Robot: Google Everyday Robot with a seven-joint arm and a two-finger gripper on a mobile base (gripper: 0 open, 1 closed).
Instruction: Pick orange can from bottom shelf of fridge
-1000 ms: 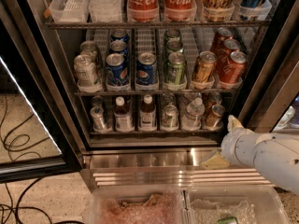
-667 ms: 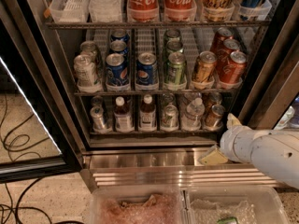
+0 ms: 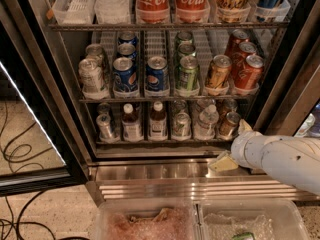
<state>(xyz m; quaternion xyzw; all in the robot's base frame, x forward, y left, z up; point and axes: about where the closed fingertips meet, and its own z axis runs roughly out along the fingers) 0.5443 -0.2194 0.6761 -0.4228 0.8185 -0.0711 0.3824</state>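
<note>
The fridge [image 3: 150, 175] stands open with its ribbed steel base below. On the bottom shelf [image 3: 162, 142] the orange can [image 3: 229, 125] stands in the far-right lane, dull copper with a silver lid, next to a clear water bottle [image 3: 206, 121]. My gripper [image 3: 233, 145] comes in from the right on a white arm, just outside the shelf's right front corner and slightly below the can. Its two tan fingertips [image 3: 223, 163] are spread apart and hold nothing. The upper fingertip is close to the can's right side, not touching.
The bottom shelf also holds two brown bottles [image 3: 157, 119], and silver cans [image 3: 106, 126]. The middle shelf holds blue, green and red-orange cans [image 3: 248, 73]. The black door frame [image 3: 274, 84] runs close on the right. Two clear bins [image 3: 150, 221] sit on the floor below.
My gripper and arm have moved slightly left, closer to the right end of the bottom shelf. The cans and bottles have not moved.
</note>
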